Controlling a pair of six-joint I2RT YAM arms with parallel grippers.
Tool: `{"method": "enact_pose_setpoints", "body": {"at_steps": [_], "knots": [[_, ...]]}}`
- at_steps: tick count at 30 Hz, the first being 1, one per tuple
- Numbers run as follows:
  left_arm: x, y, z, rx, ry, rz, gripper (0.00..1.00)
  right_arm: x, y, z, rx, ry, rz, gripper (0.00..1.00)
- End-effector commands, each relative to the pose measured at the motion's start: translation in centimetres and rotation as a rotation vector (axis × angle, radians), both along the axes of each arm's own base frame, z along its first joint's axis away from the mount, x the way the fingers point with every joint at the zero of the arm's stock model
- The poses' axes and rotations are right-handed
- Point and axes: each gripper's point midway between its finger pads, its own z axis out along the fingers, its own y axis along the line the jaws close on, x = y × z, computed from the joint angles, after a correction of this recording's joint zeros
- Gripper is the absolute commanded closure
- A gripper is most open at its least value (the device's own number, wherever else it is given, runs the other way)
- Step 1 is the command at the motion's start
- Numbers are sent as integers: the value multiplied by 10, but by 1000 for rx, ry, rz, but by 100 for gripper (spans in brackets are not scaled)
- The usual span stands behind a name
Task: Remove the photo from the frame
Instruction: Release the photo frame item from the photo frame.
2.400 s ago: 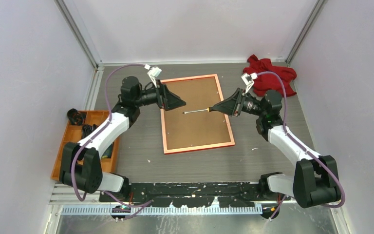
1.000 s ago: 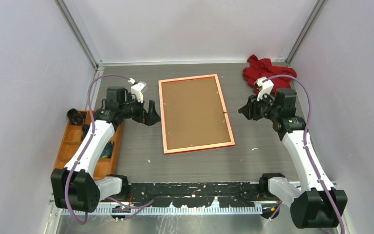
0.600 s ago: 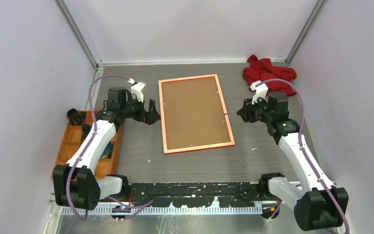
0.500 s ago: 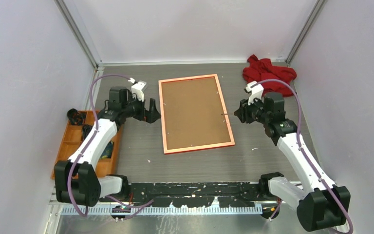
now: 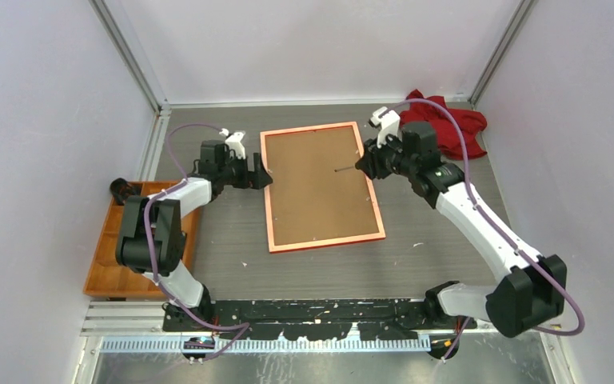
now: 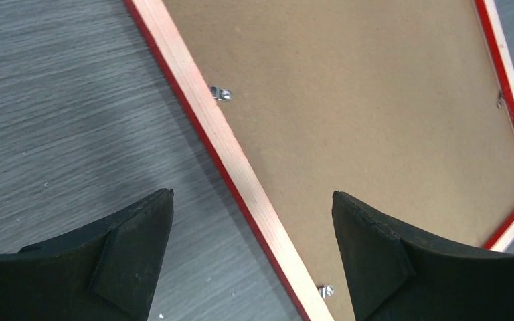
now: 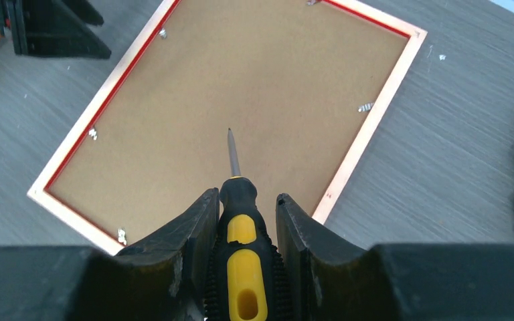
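Note:
The frame point(image 5: 266, 192) lies face down on the table, its orange-pink back rim up around the brown backing board point(image 5: 320, 188). The photo is hidden under that board. My left gripper point(image 5: 260, 176) stands open astride the frame's left rim point(image 6: 201, 114), one finger over the table and the other over the board. My right gripper point(image 5: 365, 164) is shut on a black-and-yellow screwdriver point(image 7: 244, 261). Its shaft points out over the upper part of the board point(image 7: 229, 134). Small metal tabs point(image 6: 221, 93) sit along the rim's inner edge.
A red cloth point(image 5: 448, 120) lies bunched at the back right. An orange wooden tray point(image 5: 120, 256) stands at the left with a black item point(image 5: 120, 190) at its far end. Walls close in on three sides.
My left gripper has moved right, from beside the frame to over its left rim. My right gripper has swung from the frame's right side to its upper right, bringing the screwdriver over the board.

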Motion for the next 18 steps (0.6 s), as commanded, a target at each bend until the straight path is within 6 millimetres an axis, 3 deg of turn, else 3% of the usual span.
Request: {"method": "enact_pose_setpoints", "body": {"at_steps": [1, 6, 14, 18], "knots": [[39, 4, 22, -57, -104, 122, 12, 35, 7, 26, 32, -62, -116, 99], [43, 6, 9, -61, -104, 169, 14, 48, 12, 9, 28, -38, -169, 99], [38, -7, -12, -120, -59, 134, 23, 19, 81, 6, 145, 112, 72, 99], [33, -10, -18, -131, -64, 104, 27, 16, 111, 6, 159, 150, 128, 99]]}}
